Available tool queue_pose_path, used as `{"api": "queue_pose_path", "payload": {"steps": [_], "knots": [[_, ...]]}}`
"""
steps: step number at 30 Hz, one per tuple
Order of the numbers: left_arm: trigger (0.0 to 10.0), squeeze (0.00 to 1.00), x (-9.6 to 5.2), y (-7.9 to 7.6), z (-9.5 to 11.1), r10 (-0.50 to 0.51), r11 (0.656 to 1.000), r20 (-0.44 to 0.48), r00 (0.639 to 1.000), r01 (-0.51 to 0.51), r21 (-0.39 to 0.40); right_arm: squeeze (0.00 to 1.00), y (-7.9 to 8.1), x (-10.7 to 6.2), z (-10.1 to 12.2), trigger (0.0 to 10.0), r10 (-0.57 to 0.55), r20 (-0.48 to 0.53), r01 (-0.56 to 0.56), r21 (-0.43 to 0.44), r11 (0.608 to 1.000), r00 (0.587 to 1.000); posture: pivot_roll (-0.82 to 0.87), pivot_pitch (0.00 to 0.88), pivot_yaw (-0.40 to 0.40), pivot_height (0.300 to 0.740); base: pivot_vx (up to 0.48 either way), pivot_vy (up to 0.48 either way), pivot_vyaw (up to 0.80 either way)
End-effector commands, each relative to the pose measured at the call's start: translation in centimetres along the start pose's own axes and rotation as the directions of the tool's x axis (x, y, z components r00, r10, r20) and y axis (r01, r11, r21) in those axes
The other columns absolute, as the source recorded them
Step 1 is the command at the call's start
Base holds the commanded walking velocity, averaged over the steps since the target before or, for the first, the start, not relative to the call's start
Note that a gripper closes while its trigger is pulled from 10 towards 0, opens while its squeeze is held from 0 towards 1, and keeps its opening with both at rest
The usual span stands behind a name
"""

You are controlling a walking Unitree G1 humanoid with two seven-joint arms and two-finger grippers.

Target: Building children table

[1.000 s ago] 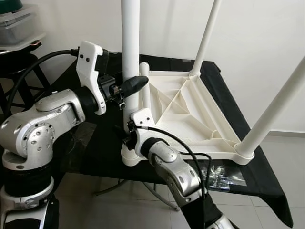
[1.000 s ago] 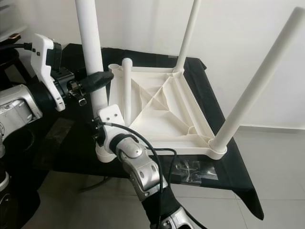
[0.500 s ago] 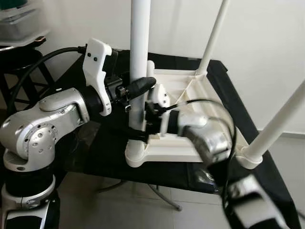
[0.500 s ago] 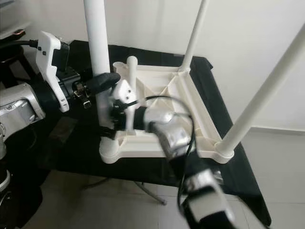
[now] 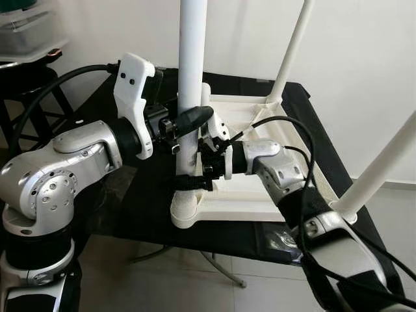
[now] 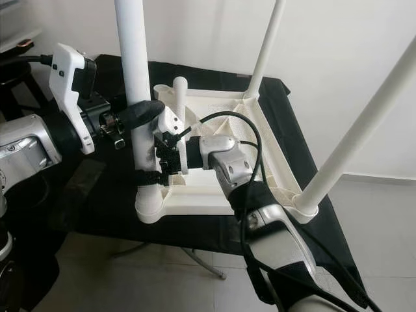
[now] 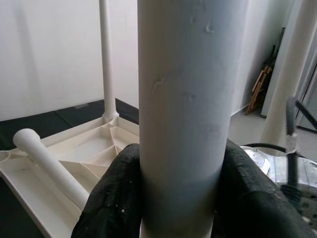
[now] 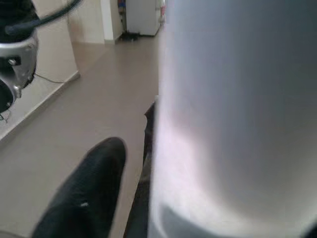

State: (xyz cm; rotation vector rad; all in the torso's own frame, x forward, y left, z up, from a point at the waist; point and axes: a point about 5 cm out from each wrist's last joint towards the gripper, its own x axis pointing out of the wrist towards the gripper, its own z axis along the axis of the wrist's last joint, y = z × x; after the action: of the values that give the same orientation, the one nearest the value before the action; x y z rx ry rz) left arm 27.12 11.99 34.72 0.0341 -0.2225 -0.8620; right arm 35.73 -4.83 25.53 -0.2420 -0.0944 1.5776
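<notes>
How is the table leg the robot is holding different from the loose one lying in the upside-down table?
The held leg stands upright in a corner socket of the tabletop; the loose leg lies flat inside it. The left gripper clamps the held leg and the right gripper is open around it; nothing touches the loose leg. Both are white round tubes.

Silver arms, white wrist brackets, black cables.

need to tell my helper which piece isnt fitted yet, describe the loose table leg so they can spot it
On the black-covered stand lies the upside-down white table top, with upright legs in its corners. The loose leg is the white tube lying inside the frame, just behind the near-left leg that the left gripper holds. Unlike the others, it sits in no corner socket.
</notes>
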Motion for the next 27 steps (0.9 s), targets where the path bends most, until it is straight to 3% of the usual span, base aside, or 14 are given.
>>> {"api": "queue_pose_path", "payload": {"steps": [1, 10, 11, 12, 15, 16, 19, 20, 22, 23, 24, 25, 26, 27], "knots": [[0.0, 0.00, 0.3, -0.5, -0.6, -0.035, 0.999, -0.038, 0.999, 0.034, -0.022, 0.00, 0.0, 0.2, 0.2, 0.0, 0.021, 0.024, -0.021, -0.001, 1.000, 0.999, 0.14, 0.125, -0.099, 0.740, 0.000, 0.000, 0.00], [0.0, 0.00, 0.2, -0.4, -0.6, -0.022, 1.000, -0.027, 0.999, 0.022, -0.009, 0.00, -0.1, 0.0, -0.4, 0.0, 0.078, 0.039, -0.078, -0.001, 0.997, 0.996, 0.13, 0.116, -0.096, 0.740, 0.000, 0.000, 0.00], [1.3, 0.00, 0.3, -0.3, -0.6, -0.021, 1.000, -0.021, 1.000, 0.020, -0.017, 0.00, -0.1, -0.1, -0.5, 0.0, 0.072, 0.040, -0.072, -0.002, 0.997, 0.997, 0.13, 0.113, -0.092, 0.740, 0.000, 0.000, 0.00], [4.9, 1.00, 0.3, -0.2, -0.6, -0.004, 1.000, -0.017, 1.000, 0.004, -0.018, 0.00, -0.1, -0.1, -0.6, 0.0, 0.064, 0.043, -0.064, -0.003, 0.998, 0.997, 0.12, 0.112, -0.090, 0.740, 0.000, 0.000, 0.00], [4.9, 1.00, 0.3, -0.2, -0.6, -0.004, 1.000, -0.017, 1.000, 0.004, -0.018, 0.00, -0.1, -0.1, -0.6, 0.0, 0.064, 0.043, -0.064, -0.003, 0.998, 0.997, 0.12, 0.112, -0.090, 0.740, 0.000, 0.000, 0.00], [10.0, 1.00, 0.4, 0.0, -0.6, 0.006, 1.000, -0.019, 1.000, -0.006, -0.022, 0.00, -0.2, -0.1, -0.6, 0.0, 0.053, 0.047, -0.053, -0.004, 0.999, 0.997, 0.12, 0.112, -0.090, 0.740, 0.000, 0.000, 0.00], [10.0, 1.00, 0.6, 0.5, -0.6, 0.051, 0.998, -0.007, 0.999, -0.052, -0.037, 0.00, -0.4, -0.1, -0.8, 0.0, -0.032, 0.041, 0.033, -0.020, 0.999, 0.999, 0.09, 0.109, -0.093, 0.740, 0.000, 0.000, 0.00], [10.0, 0.00, 0.6, 0.5, -0.6, 0.047, 0.998, 0.000, 0.999, -0.047, -0.048, 0.00, -0.6, 0.0, -0.9, 0.0, -0.112, 0.036, 0.113, -0.011, 0.994, 0.993, 0.07, 0.112, -0.098, 0.740, 0.000, 0.000, 0.00], [10.0, 0.00, 0.6, 0.5, -0.5, 0.042, 0.998, 0.004, 0.999, -0.042, -0.054, 0.00, -0.7, 0.0, -0.9, 0.0, -0.165, 0.033, 0.165, -0.004, 0.986, 0.986, 0.07, 0.112, -0.098, 0.740, 0.000, 0.000, 0.00], [10.0, 0.00, 0.6, 0.5, -0.5, 0.039, 0.998, 0.004, 0.999, -0.038, -0.053, 0.00, -0.3, 0.9, -1.6, 0.0, -0.304, 0.038, 0.302, 0.047, 0.952, 0.952, 0.07, 0.113, -0.105, 0.740, 0.000, 0.000, 0.00], [10.0, 0.00, 0.5, 0.5, -0.5, 0.037, 0.998, 0.003, 0.999, -0.036, -0.054, 0.00, 1.4, 2.2, -3.9, 0.0, -0.577, -0.019, 0.575, 0.119, 0.810, 0.817, 0.07, 0.110, -0.115, 0.740, 0.000, 0.000, 0.00], [10.0, 0.00, 0.5, 0.5, -0.5, 0.037, 0.998, 0.003, 0.999, -0.036, -0.054, 0.00, 1.4, 2.2, -3.9, 0.0, -0.577, -0.019, 0.575, 0.119, 0.810, 0.817, 0.07, 0.110, -0.115, 0.740, 0.000, 0.000, 0.00], [10.0, 0.00, 0.5, 0.5, -0.5, 0.038, 0.998, 0.002, 0.999, -0.038, -0.054, 0.00, 2.8, 2.2, -5.2, 0.0, -0.754, -0.079, 0.756, 0.152, 0.637, 0.652, 0.08, 0.112, -0.116, 0.740, 0.000, 0.000, 0.00], [10.0, 0.00, 0.4, 0.6, -0.5, 0.045, 0.998, -0.003, 0.999, -0.045, -0.052, 0.00, 4.7, 2.6, -6.3, 0.0, -0.808, -0.117, 0.815, 0.146, 0.560, 0.577, 0.09, 0.126, -0.098, 0.740, 0.000, 0.000, 0.00]]}}
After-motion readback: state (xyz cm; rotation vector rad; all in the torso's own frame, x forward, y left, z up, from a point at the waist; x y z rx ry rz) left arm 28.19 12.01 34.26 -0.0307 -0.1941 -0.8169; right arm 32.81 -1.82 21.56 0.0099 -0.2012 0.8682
